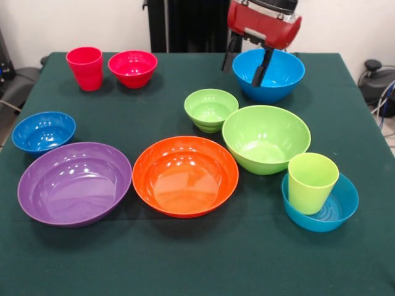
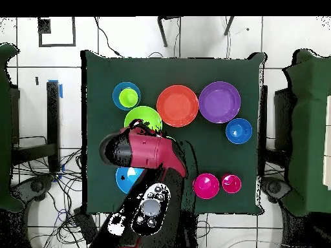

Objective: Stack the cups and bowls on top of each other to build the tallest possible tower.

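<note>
The lime-green tumbler [image 1: 311,182] stands upright inside the teal-blue bowl [image 1: 324,216] at the near right; they also show in the overhead view, tumbler [image 2: 128,97] in bowl [image 2: 118,94]. The red tumbler [image 1: 85,68] [image 2: 231,183] and the small red bowl [image 1: 133,68] [image 2: 206,185] stand side by side at the far left. The small dark-blue bowl [image 1: 43,131] [image 2: 238,130] sits at the left edge. My gripper [image 1: 245,61] is open and empty, its fingers in the air, well above the bowls. In the overhead view the gripper's red body is visible.
A small ribbed lime bowl [image 1: 211,109], a large lime bowl [image 1: 266,138] [image 2: 143,120], an orange bowl [image 1: 185,175] [image 2: 177,105] and a purple bowl [image 1: 74,182] [image 2: 219,102] fill the middle of the green table [image 1: 185,265]. My arm [image 2: 145,155] reaches over the bright-blue bowl.
</note>
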